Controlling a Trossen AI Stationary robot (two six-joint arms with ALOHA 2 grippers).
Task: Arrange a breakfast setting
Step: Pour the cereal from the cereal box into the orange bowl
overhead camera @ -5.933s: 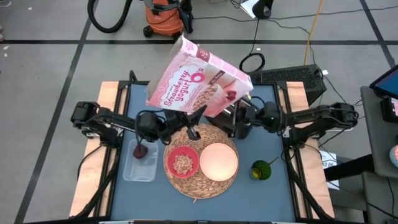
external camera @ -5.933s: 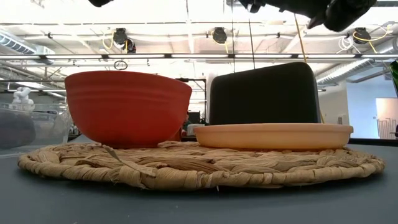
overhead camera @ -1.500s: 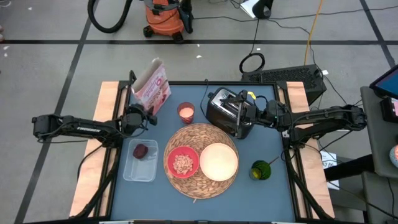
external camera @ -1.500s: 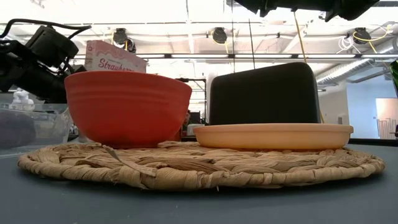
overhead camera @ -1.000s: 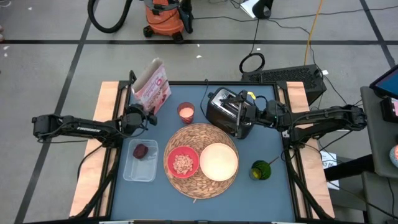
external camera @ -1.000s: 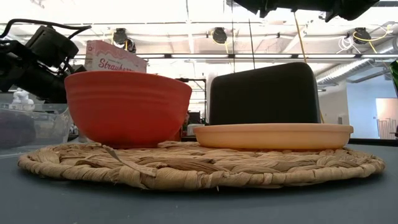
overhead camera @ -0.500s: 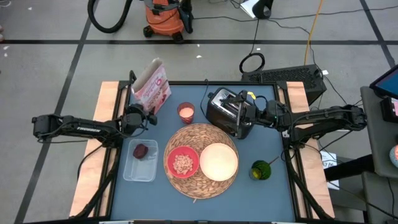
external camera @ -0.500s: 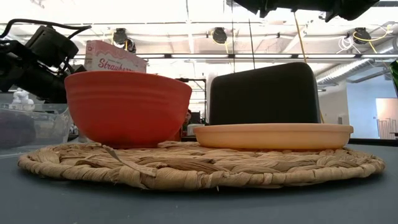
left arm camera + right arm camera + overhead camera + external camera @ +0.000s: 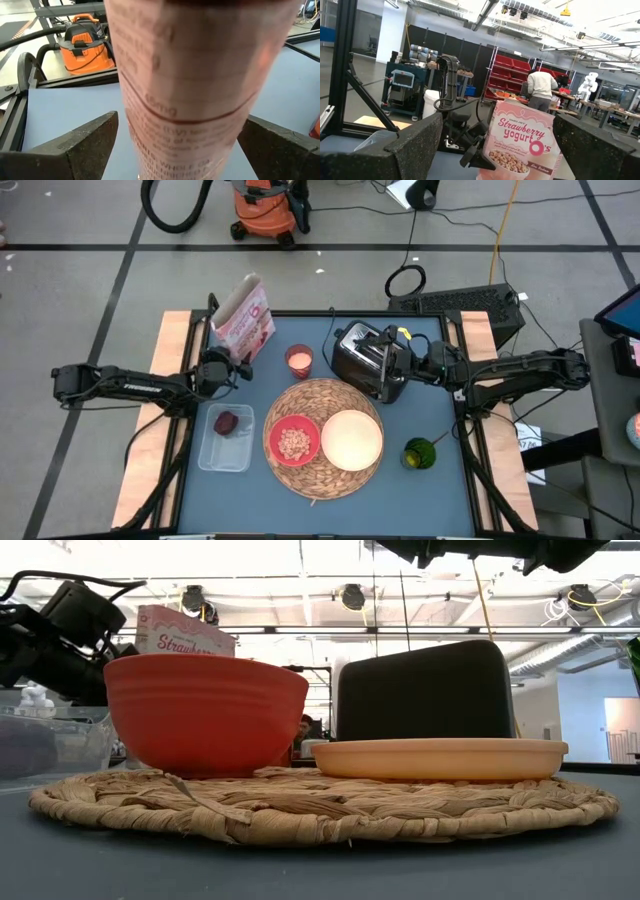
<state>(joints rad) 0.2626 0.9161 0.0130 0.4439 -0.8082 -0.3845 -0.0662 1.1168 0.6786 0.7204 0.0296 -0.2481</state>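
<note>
Flanking cereal box (image 9: pixel 200 75), left end effector (image 9: pixel 180 150) open, not gripping.

high: overhead | low: mat-level | wrists: face cereal box (image 9: pixel 520 145) (both)

Robotics lab or workshop: red parts bins (image 9: pixel 512 70) on racks, orange shop vacuum (image 9: pixel 262 205) on the floor, ceiling strip lights (image 9: pixel 520 7), white robot (image 9: pixel 587 85) beyond, person (image 9: pixel 540 90) at benches.

Left arm stretched low from the table's left edge, left end effector (image 9: pixel 232 364) fingers (image 9: pixel 82 145) spread apart; right arm reaching in from the right, right end effector (image 9: pixel 398 358) fingers (image 9: pixel 415 145) spread wide.
</note>
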